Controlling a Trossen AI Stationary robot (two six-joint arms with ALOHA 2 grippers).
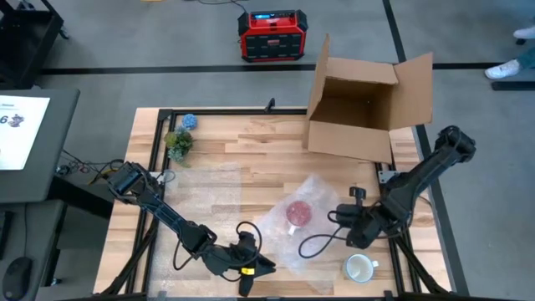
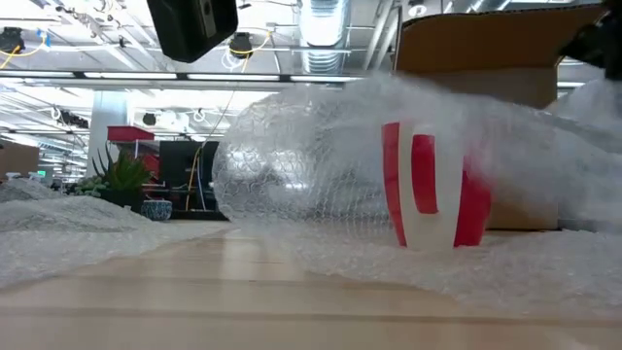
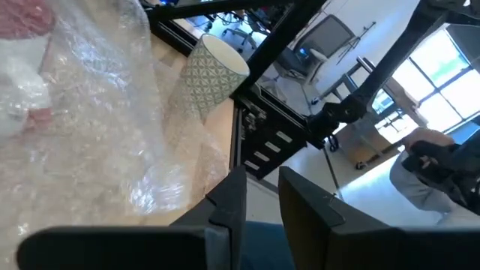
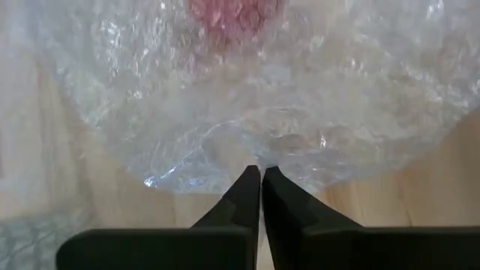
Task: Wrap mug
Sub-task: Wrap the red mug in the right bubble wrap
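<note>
I have the red mug (image 1: pixel 297 212) standing upright near the middle of the counter (image 1: pixel 251 142), on a sheet of bubble wrap (image 1: pixel 313 188) that already drapes loosely over and around it. My right end effector (image 1: pixel 344 219) sits just beside the mug on its right, and the wrist view shows its fingers pressed together on the edge of the wrap, so I read it as gripping the sheet. My left end effector (image 1: pixel 251 269) is at the near edge of the counter, at the wrap's corner; its fingers stand slightly apart with nothing visible between them, so I take it as open. My worry is the pull: if I drag the pinched edge too hard, the light sheet could tip the mug or slide it off-centre, and a thin pinch could slip free and let the fold spring back. The white mug (image 1: pixel 359 268) close by the right arm could get knocked too. Counting: two mugs, one cardboard box (image 1: pixel 368 104) with its flaps open, one small plant (image 1: pixel 178 144), two arms.
</note>
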